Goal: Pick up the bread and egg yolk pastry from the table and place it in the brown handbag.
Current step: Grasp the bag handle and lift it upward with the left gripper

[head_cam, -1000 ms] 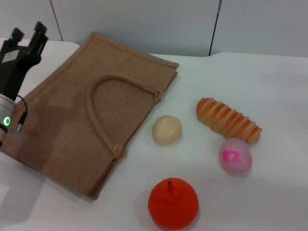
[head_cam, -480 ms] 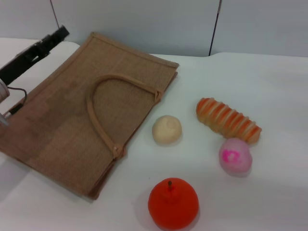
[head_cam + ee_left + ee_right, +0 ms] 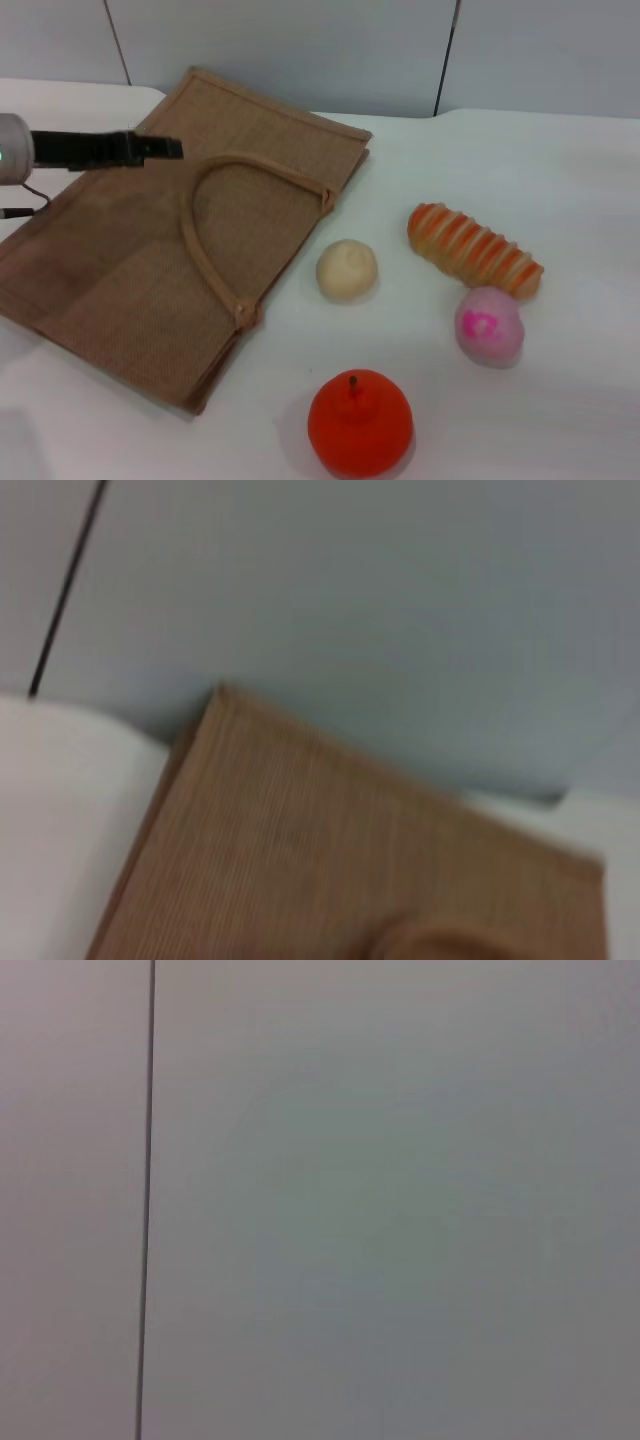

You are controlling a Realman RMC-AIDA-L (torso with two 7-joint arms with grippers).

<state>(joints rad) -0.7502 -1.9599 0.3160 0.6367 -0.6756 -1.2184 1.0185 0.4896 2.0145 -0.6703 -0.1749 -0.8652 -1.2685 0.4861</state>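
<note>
The brown handbag (image 3: 150,250) lies flat on the white table at the left, its looped handle (image 3: 200,240) on top; it also shows in the left wrist view (image 3: 320,850). The egg yolk pastry (image 3: 347,269) sits just right of the bag. The striped bread (image 3: 474,250) lies further right. My left gripper (image 3: 165,148) reaches in from the left, level above the bag's far part, seen edge-on. The right gripper is out of view.
A pink ball with a magenta mark (image 3: 489,325) sits just in front of the bread. A red-orange fruit (image 3: 360,422) stands at the front. A grey wall (image 3: 400,1200) fills the right wrist view.
My left arm has swung from pointing up at the far left to lying level, with the gripper moved right over the bag. The objects have not moved.
</note>
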